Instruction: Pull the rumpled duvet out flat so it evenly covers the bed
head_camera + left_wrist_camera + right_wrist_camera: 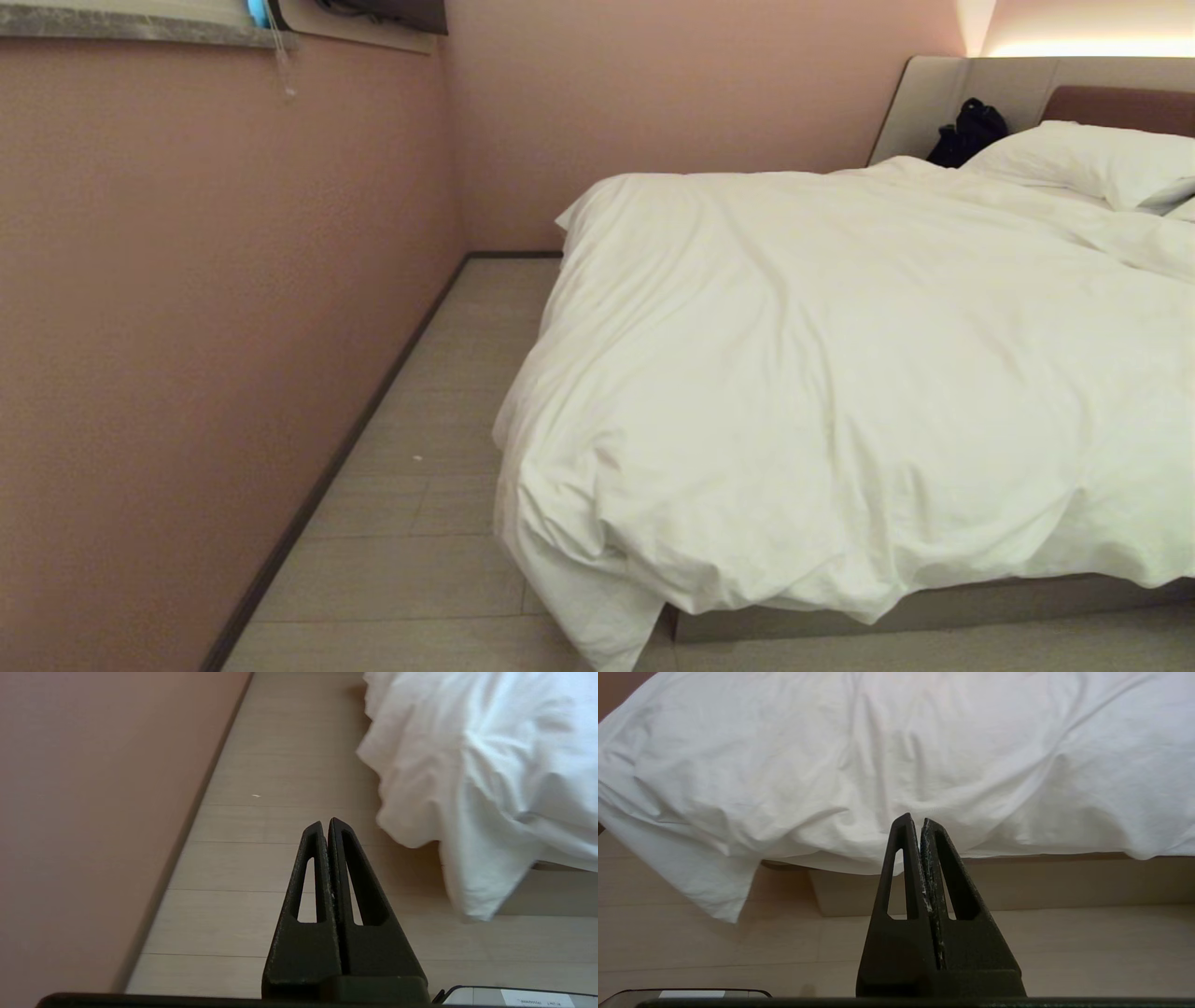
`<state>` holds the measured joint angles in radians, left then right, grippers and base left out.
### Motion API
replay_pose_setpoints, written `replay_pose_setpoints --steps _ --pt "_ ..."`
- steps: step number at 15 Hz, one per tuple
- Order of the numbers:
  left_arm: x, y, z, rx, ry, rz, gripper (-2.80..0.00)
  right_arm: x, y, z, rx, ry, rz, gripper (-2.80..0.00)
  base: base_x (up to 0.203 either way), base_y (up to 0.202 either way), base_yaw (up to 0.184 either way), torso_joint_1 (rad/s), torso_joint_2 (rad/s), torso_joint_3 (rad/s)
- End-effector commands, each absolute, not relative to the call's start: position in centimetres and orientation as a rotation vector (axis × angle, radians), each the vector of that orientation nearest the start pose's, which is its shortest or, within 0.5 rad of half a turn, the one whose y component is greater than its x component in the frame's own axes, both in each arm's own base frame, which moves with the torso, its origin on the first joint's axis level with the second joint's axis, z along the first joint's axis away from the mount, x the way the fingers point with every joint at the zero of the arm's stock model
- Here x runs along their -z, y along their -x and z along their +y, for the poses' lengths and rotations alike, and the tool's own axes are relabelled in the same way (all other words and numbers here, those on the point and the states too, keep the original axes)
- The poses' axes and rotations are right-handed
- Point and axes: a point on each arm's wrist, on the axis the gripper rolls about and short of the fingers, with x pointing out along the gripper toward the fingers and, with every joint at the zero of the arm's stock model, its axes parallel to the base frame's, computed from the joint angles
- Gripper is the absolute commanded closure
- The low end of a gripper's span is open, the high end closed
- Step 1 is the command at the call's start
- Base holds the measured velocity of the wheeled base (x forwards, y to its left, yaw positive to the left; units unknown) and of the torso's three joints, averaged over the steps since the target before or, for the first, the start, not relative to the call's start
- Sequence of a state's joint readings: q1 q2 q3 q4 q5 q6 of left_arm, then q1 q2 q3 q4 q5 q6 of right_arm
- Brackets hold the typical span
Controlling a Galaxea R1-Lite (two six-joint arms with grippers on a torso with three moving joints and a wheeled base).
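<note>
The white duvet (822,373) lies wrinkled over the bed (952,607), with one corner (607,625) hanging down to the floor at the near left of the foot. Its folds also fill the right wrist view as the duvet (896,751), above the grey-beige base (1017,882). My right gripper (914,820) is shut and empty, short of the duvet's foot edge. My left gripper (325,823) is shut and empty over the floor, left of the duvet's hanging corner (476,882). Neither arm shows in the head view.
A pink wall (187,327) runs along the left, leaving a narrow strip of pale plank floor (439,448) beside the bed. A white pillow (1092,163) and a black bag (971,131) sit by the headboard (1120,107).
</note>
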<state>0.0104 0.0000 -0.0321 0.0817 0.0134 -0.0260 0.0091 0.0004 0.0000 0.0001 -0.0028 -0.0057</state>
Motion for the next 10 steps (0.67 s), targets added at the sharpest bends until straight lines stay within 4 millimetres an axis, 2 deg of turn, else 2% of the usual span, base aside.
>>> replay_pose_setpoints --steps 1,6,10 --pt "-7.60 2.54 0.00 -0.025 0.027 0.049 0.00 -7.55 2.28 -0.03 -0.006 0.006 0.000 0.00 0.000 0.190 -0.001 0.002 0.00 0.007" --pt "-7.60 2.54 0.00 -0.024 0.028 0.049 0.00 -7.53 2.28 -0.03 -0.007 0.006 0.001 0.00 0.000 0.186 -0.001 0.001 0.00 0.003" --pt "-7.60 2.54 0.00 -0.025 0.031 0.049 0.00 -7.53 2.28 -0.03 -0.006 0.006 0.002 0.00 0.000 0.026 0.000 0.000 0.00 0.000"
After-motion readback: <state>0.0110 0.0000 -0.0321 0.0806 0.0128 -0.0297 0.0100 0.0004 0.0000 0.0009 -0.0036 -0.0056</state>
